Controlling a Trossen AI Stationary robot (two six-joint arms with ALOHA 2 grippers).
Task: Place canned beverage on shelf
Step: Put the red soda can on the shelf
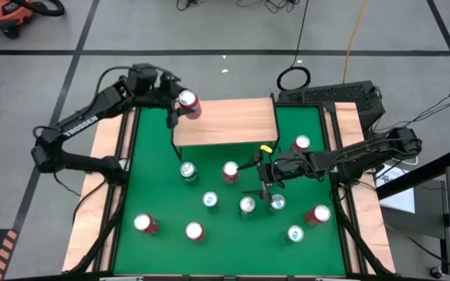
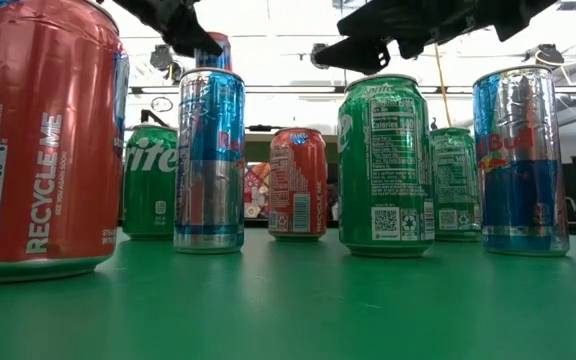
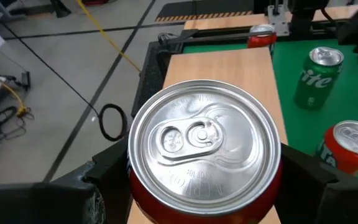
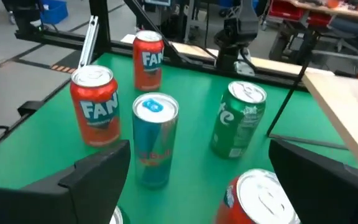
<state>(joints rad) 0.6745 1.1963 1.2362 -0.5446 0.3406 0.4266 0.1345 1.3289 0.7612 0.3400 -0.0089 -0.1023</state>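
A: Where is the red can point(image 1: 187, 103) held relative to the shelf point(image 1: 229, 123)?

B: In the high view it is seen at the shelf's 10 o'clock corner, clamped between the fingers of the left gripper point(image 1: 176, 101). In the left wrist view the can's silver lid point(image 3: 204, 138) faces the camera, with a dark finger point(image 3: 104, 177) pressed against each side, so the can is judged to be tilted, its long axis well off vertical. The light-wood board point(image 3: 229, 68) is seen stretching away beyond it.

A: Is the can resting on the board yet?

B: That cannot be told; its base is hidden. It is judged to be at or just over the board's near corner, so what is left is to set it down square and let go.

A: And the right gripper point(image 1: 262, 178)?

B: It is held with its fingers spread wide and nothing between them, at about 5 o'clock from the shelf's middle, above the green table point(image 1: 233, 242) just off the shelf's front edge. A blue-and-silver can point(image 4: 155, 138), a green Sprite can point(image 4: 238, 119) and two orange Fanta cans point(image 4: 94, 103) are seen past it, none of them touched.

A: Which arm is nearer the shelf?

B: The left one is already at the shelf with the load; the right is taken to be waiting.
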